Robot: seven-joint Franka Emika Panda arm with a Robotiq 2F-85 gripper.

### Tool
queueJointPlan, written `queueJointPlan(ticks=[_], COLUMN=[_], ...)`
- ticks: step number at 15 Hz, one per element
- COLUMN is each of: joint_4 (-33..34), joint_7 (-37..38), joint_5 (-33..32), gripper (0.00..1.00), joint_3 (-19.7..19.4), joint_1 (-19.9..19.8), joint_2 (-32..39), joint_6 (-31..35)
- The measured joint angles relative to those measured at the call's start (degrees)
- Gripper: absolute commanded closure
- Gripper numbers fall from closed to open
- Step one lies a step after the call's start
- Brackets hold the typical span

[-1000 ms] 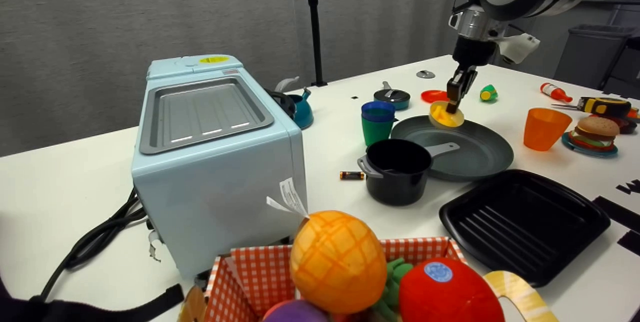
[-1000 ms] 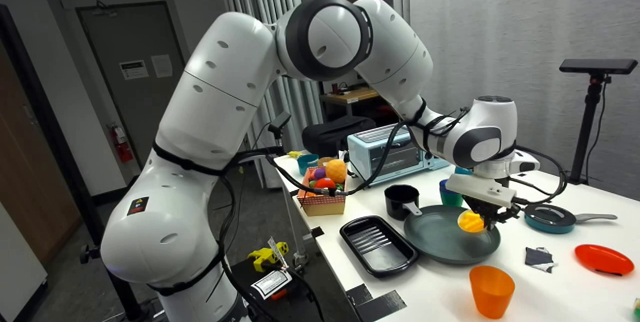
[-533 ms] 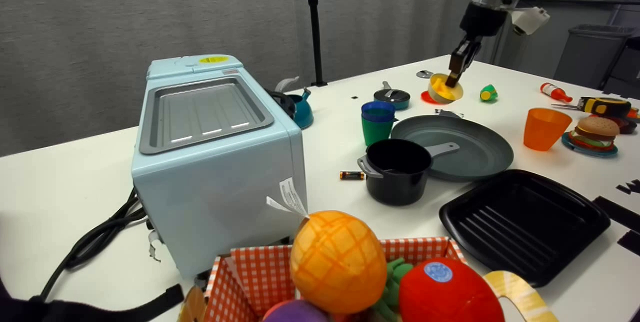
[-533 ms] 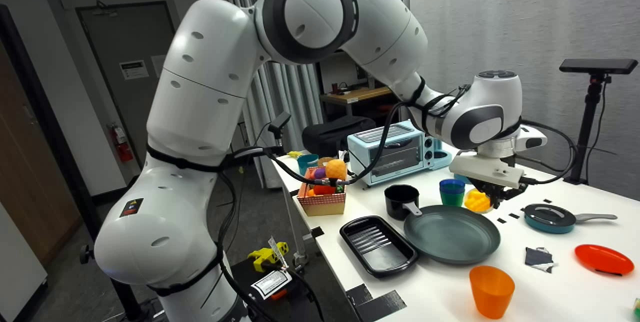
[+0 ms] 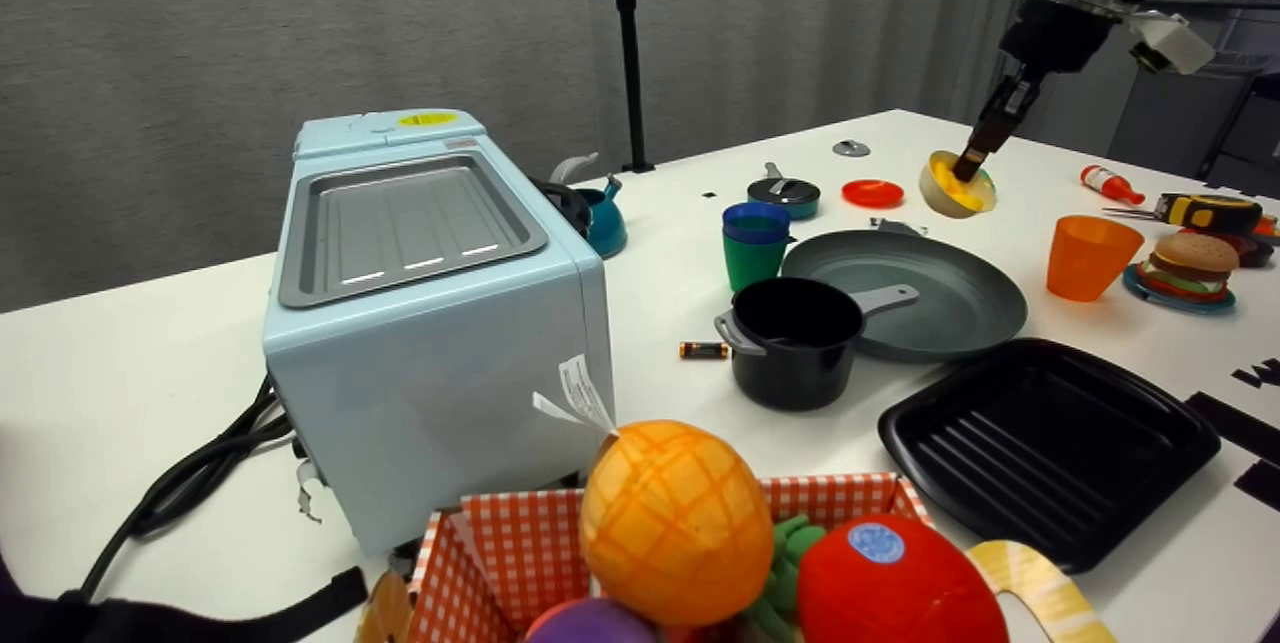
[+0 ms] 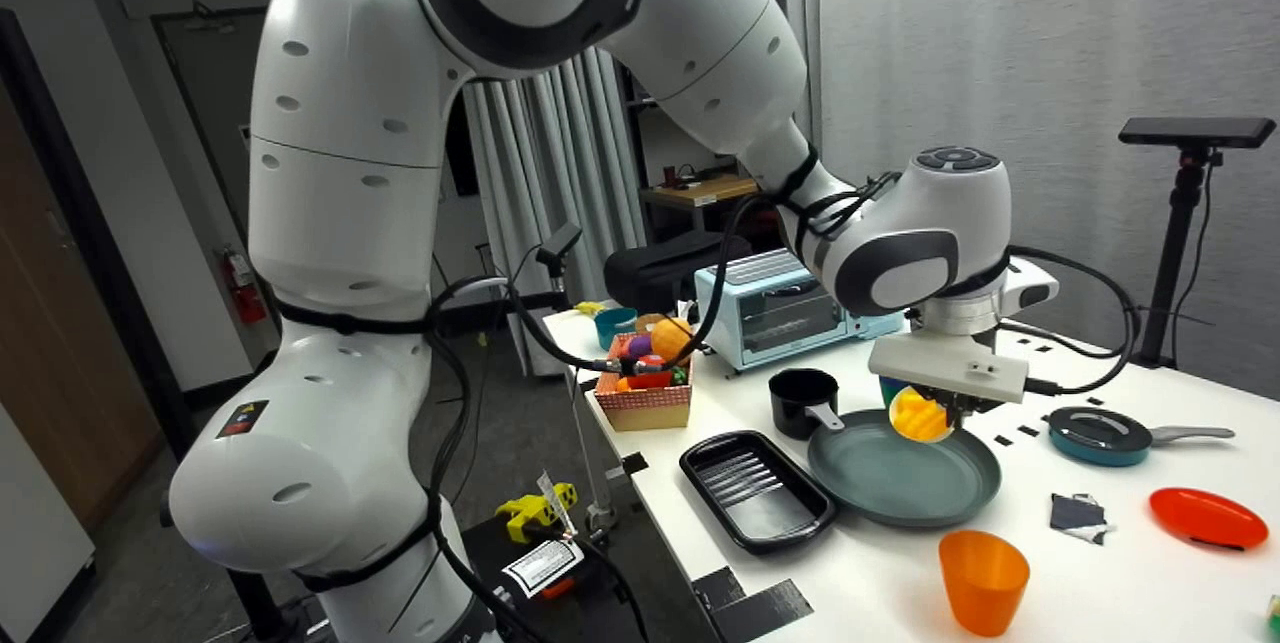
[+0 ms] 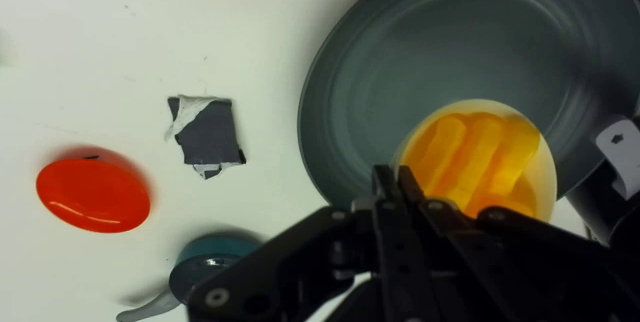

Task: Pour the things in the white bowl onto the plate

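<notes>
The white bowl is held in the air, tilted, with the yellow pieces still inside it. My gripper is shut on the bowl's rim, one finger inside and one outside. The gripper also shows in an exterior view. The dark grey plate lies flat on the table, with no pieces on it. In the wrist view the bowl overlaps the near part of the plate. In an exterior view the bowl appears in front of the plate's far part, raised above it.
A black pot stands beside the plate, its grey handle reaching over the rim. A black ridged tray, orange cup, stacked blue and green cups, red dish and teal pan stand around.
My gripper has lifted the bowl from low over the plate, then shifted it to the right in one exterior view and left in the other. The bowl looks more tilted. The yellow pieces stay in it.
</notes>
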Motion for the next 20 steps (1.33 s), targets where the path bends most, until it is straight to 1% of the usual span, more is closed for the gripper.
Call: queueJointPlan(ticks=[1,2,4,6,8,10,12,15,17,20], joint_4=[-1.24,-1.77,-1.62,-0.35,2.83,7.15,11.51,16.51,18.55,20.69], joint_7=[-1.09,-1.25,-1.10,0.74,5.69,11.70,16.30,19.56,19.78,19.87], joint_5=[0.26,-0.09,-0.17,-0.19,-1.77,-3.86,-4.95,-5.40,-5.79,-8.51], gripper=[0.99,0.99,0.99,0.99,0.99,0.99,0.99,0.99,0.99,0.99], joint_3=[-0.02,-0.36,-1.36,-2.74,-4.82,-6.41,-6.71,-6.45,-6.29,-6.38], joint_1=[-0.08,0.01,0.42,1.29,3.14,5.17,6.67,8.37,9.08,9.76], joint_2=[-0.49,-0.74,-0.58,0.13,2.27,5.87,9.83,14.11,15.61,17.51], joint_6=[-1.01,-3.83,-8.09,-10.66,-13.23,-15.15,-16.23,-15.46,-10.71,-1.40])
